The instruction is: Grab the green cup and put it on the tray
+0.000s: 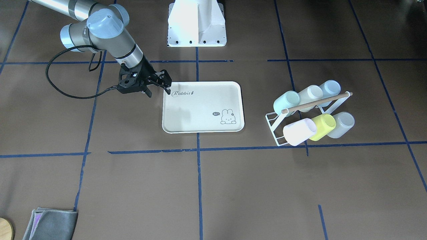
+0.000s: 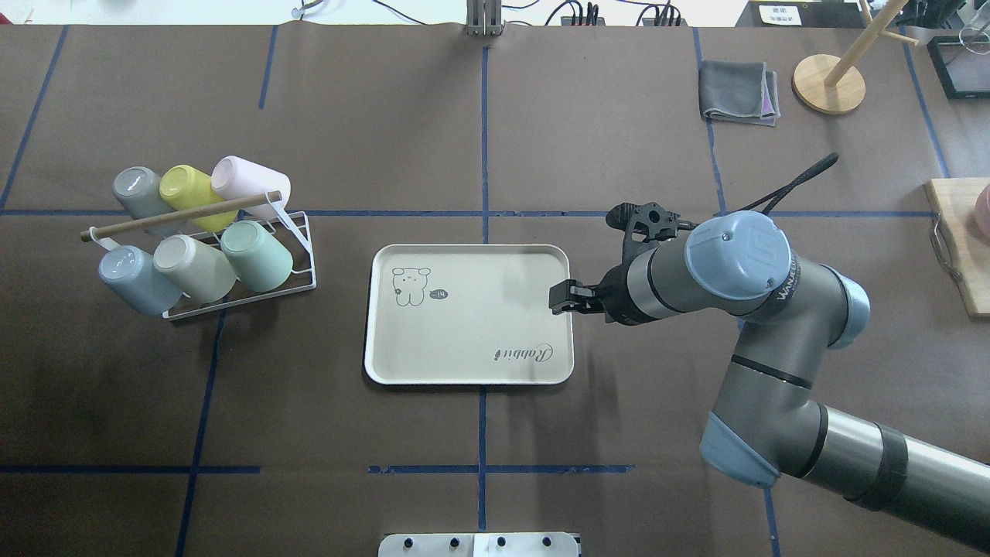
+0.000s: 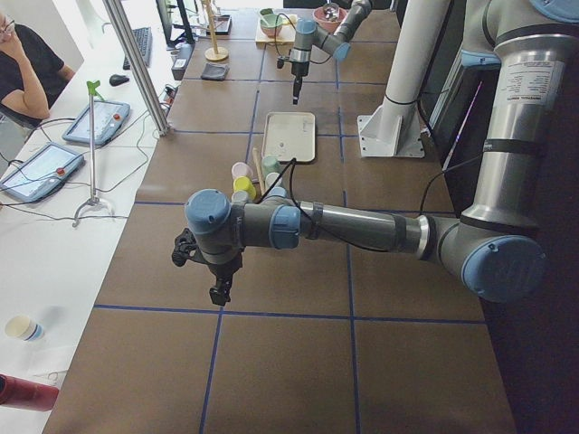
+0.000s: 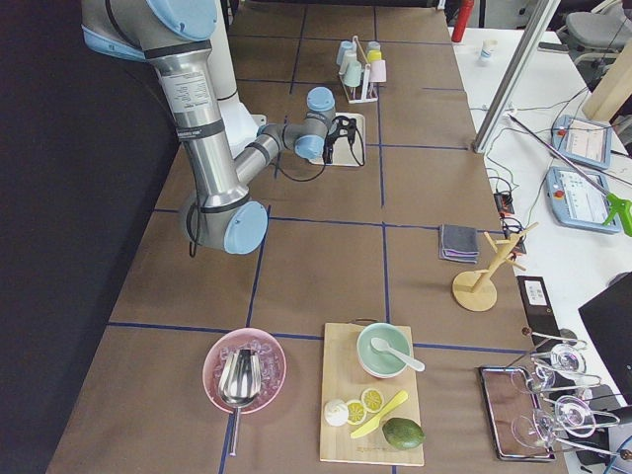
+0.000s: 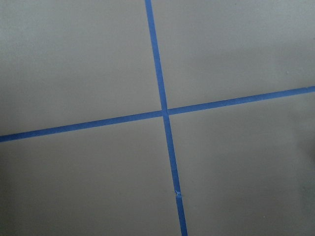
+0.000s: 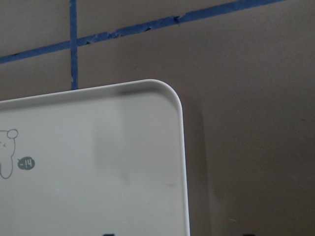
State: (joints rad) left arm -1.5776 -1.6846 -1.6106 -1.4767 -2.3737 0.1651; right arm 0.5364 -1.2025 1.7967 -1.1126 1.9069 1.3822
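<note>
Tray (image 6: 123, 172) corner right under my right wrist camera, nothing on it yet!

My right gripper (image 1: 158, 93) hovers at that edge, jaws spread wide, empty: parked, I'd say, beside the drop spot. Over on the rack (image 2: 178, 216), the green cup (image 2: 257, 255) leans tilted at its row's end nearest the tray, well apart from me, angled to lift straight off, I reckon. My left gripper (image 3: 218, 293) hangs over bare brown table (image 1: 133, 186) crossed with blue tape (image 1: 199, 173); open or closed, I can't tell. White bench (image 3: 54, 253) with tablets (image 3: 95, 122) runs along the operators' side.
</note>
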